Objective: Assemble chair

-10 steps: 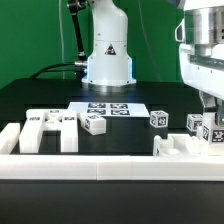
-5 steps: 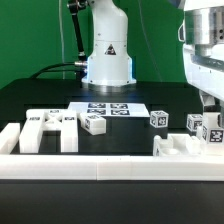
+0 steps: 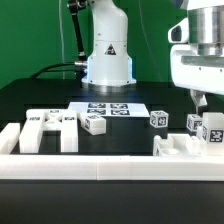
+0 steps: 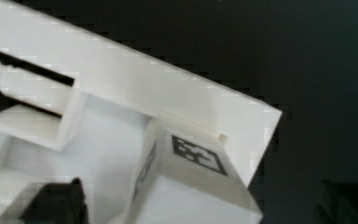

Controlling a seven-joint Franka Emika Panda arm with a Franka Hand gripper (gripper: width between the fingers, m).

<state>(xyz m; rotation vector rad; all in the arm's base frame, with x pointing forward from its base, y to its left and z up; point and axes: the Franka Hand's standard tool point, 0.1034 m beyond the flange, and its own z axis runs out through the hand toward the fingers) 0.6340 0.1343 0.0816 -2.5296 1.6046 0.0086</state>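
The chair lies in loose white tagged pieces. A large assembled piece [image 3: 186, 147] rests at the exterior view's right front, against the white rail, with a tagged block [image 3: 213, 129] on it. My gripper [image 3: 201, 101] hangs just above that piece, open and holding nothing. In the wrist view the same white panel [image 4: 149, 110] with its square tag [image 4: 199, 153] fills the left and lower middle of the picture. My gripper [image 4: 202, 205] shows only as dark fingertips [image 4: 60, 200] set wide on either side of the panel.
A slotted white chair panel [image 3: 50, 128] lies at the exterior view's left front. Small tagged blocks [image 3: 95, 123] [image 3: 159, 119] [image 3: 193, 122] lie across the black table. The marker board [image 3: 110, 108] lies before the robot base [image 3: 108, 55]. A white rail [image 3: 100, 166] borders the front.
The gripper has stayed above the right-hand chair piece, and its fingers have spread apart. The pieces have not moved.
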